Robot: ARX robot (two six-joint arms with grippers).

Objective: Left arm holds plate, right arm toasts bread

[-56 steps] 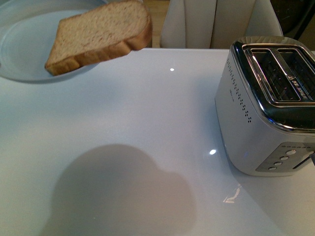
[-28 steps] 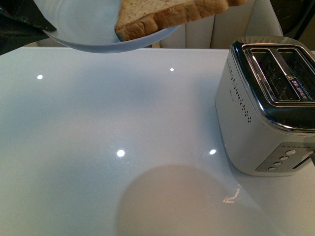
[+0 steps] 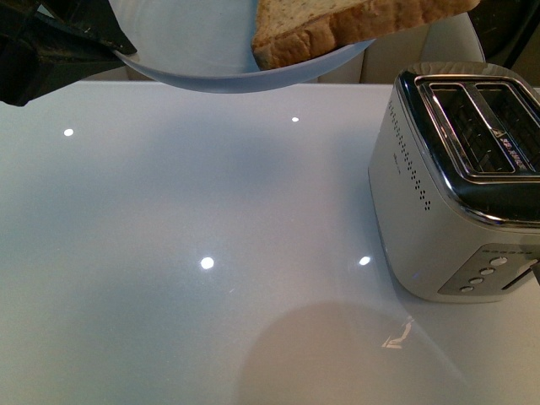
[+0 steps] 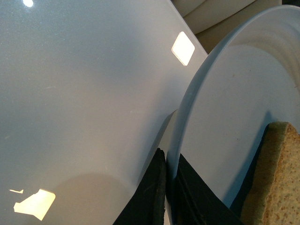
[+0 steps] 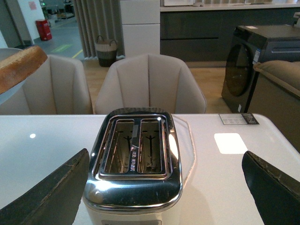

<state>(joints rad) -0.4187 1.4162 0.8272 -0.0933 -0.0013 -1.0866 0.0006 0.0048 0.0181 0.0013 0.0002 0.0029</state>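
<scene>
Because the left gripper pinches the rim of the plate between its dark fingers, one on each face, the dish hangs clear of the white table rather than resting on it; a soft round shadow falls on the tabletop below. The bread lies on the plate with its crust end jutting past the rim on the toaster's side; that overhang likely gives the other arm an edge to grip without touching the dish. In the front view the plate sits high at the top edge, left of the toaster and apart from it; this seems meant to offer the slice within the right arm's reach. The right gripper is spread wide and holds nothing; its wrist camera looks at a slant down on the two slots, both empty. The slice is not yet taken; the next move calls for a firm but gentle close, since soft crumb may tear or slip.
</scene>
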